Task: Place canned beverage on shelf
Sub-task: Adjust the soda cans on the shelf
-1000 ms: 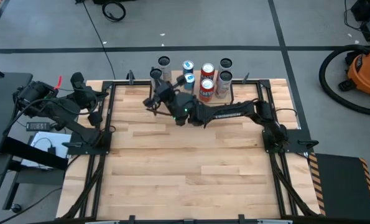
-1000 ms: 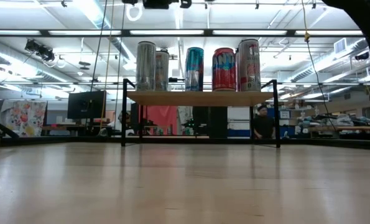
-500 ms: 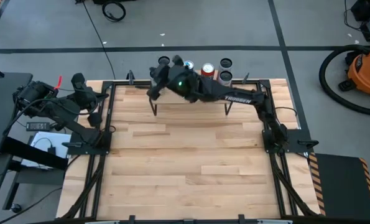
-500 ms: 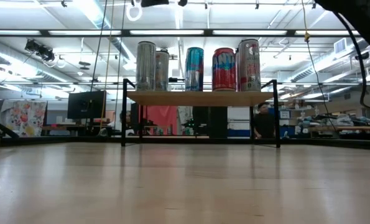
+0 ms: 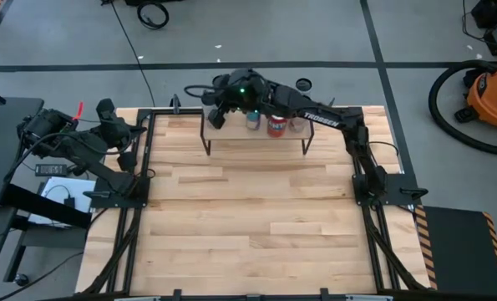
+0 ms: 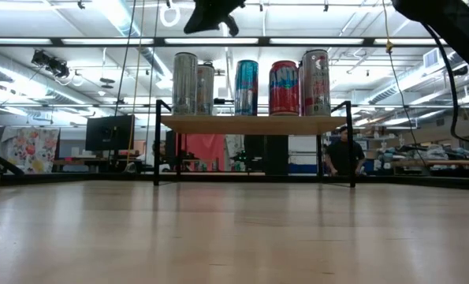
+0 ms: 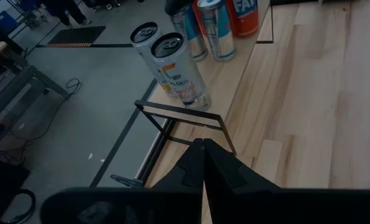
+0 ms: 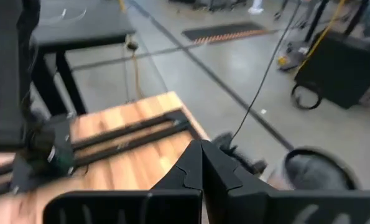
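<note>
The shelf (image 5: 256, 140) stands at the table's far edge, its light-wood board (image 6: 254, 124) on thin black legs. Several canned beverages stand upright on it: four silver ones (image 6: 185, 83), two blue ones and two red ones. My right gripper (image 5: 217, 115) hangs shut and empty above the cans at the shelf's left end, seen at the top of the low view (image 6: 214, 14). My left gripper (image 7: 203, 149) is shut and empty beside the table's far-left corner; the cans (image 7: 178, 65) lie ahead of it.
My right arm (image 5: 315, 117) reaches across the shelf and hides some cans from above. Black frame rails (image 5: 139, 167) run along the table's left and right edges. In front of the shelf lies bare wooden tabletop (image 5: 256, 217). A person (image 6: 344, 154) stands in the room behind.
My right gripper has swung from in front of the shelf's left end toward the table's far edge, now above the cans, turning to point toward the table's left. It has stayed shut. The cans have kept their places.
</note>
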`<state>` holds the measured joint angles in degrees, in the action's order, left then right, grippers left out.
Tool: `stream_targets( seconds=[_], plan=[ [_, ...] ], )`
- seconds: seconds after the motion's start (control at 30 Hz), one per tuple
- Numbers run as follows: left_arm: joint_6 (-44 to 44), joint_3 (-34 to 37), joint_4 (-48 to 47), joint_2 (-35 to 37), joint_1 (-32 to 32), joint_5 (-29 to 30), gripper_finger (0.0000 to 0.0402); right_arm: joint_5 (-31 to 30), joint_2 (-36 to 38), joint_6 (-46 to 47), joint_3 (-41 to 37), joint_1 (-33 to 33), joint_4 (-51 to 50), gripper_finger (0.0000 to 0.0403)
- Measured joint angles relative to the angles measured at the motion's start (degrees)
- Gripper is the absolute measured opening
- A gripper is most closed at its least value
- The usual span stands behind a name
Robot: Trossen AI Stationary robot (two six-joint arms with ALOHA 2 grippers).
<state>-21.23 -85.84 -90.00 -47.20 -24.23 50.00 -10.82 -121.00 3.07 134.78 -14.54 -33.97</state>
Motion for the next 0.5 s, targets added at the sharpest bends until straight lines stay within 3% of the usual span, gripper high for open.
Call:
stream_targets(
  seconds=[0.27,0.5],
  plan=[
    [0.0,0.0,0.0,0.0,0.0,0.0,0.0007,4.1,-2.6,-0.6,-0.8,0.3,0.3,0.0003],
    [0.0,0.0,0.0,0.0,0.0,0.0,0.0007,2.1,-3.6,-2.8,-0.7,0.3,1.9,0.0004]
  ],
)
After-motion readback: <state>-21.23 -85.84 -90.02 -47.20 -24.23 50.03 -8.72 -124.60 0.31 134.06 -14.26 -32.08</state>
